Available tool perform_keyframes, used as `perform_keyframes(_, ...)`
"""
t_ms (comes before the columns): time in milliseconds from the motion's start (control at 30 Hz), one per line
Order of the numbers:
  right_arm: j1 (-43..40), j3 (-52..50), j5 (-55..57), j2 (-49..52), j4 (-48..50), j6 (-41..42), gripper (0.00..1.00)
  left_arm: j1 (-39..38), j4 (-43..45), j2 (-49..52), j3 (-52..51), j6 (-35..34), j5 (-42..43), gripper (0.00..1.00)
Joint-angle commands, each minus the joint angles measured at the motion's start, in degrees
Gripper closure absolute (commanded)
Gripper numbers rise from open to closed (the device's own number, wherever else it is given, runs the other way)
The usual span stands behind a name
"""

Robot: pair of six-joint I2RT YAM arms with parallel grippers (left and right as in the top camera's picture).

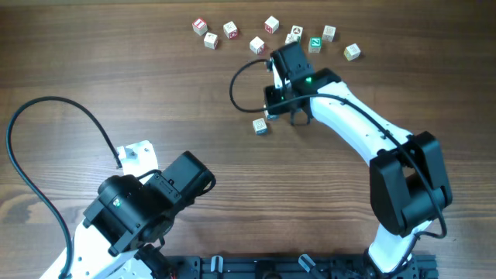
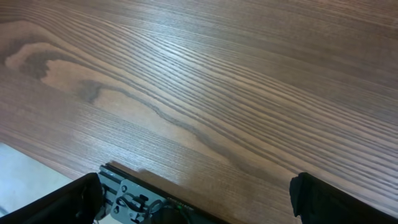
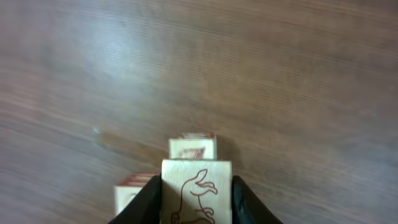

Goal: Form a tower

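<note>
Nearest the table's front edge, at its left corner, the left gripper hangs over bare wood grain with its fingers spread as wide as they go and nothing between them. Farther in, near the middle of the table, sits the tower, a small whitish block with a blue print. From above it reads as a single cube, so its height cannot be told. The right arm's black wrist hangs close beside and just beyond it. In that arm's own camera, the right gripper has its two dark fingers pressed against both sides of a pale cube with a rabbit outline. Two red-printed cubes lie just beyond and beside it. Along the far edge a scatter of loose cubes shows red and green prints. The step in hand looks like picking up the next block. The next move likely calls for a straight lift clear of the neighbours, a short carry to the tower, squaring up above it, and a gentle release.
</note>
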Motion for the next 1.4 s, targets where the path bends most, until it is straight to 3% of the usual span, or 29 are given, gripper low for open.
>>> perform_keyframes(0, 0.5, -3.2, -0.6, 0.7, 1.8, -2.2, 0.74, 0.0, 0.0, -0.3, 0.0, -1.1, -0.4, 0.0)
perform_keyframes(333, 2.5, -3.3, -0.5, 1.1, 5.0, -5.6, 0.73, 0.0, 0.0, -0.3, 0.0, -1.1, -0.4, 0.0)
perform_keyframes(500, 2.5, -3.3, 1.0, 3.3, 7.2, -5.8, 0.67, 0.0, 0.0, -0.3, 0.0, -1.1, -0.4, 0.0)
perform_keyframes(633, 2.5, -3.3, 2.2, 4.3, 6.3, -5.9, 0.75, 0.0, 0.0, -0.3, 0.0, -1.1, -0.4, 0.0)
perform_keyframes(1367, 2.4, -3.0, 6.0, 0.5, 4.8, -4.6, 0.75, 0.0, 0.0, -0.3, 0.0, -1.2, -0.4, 0.0)
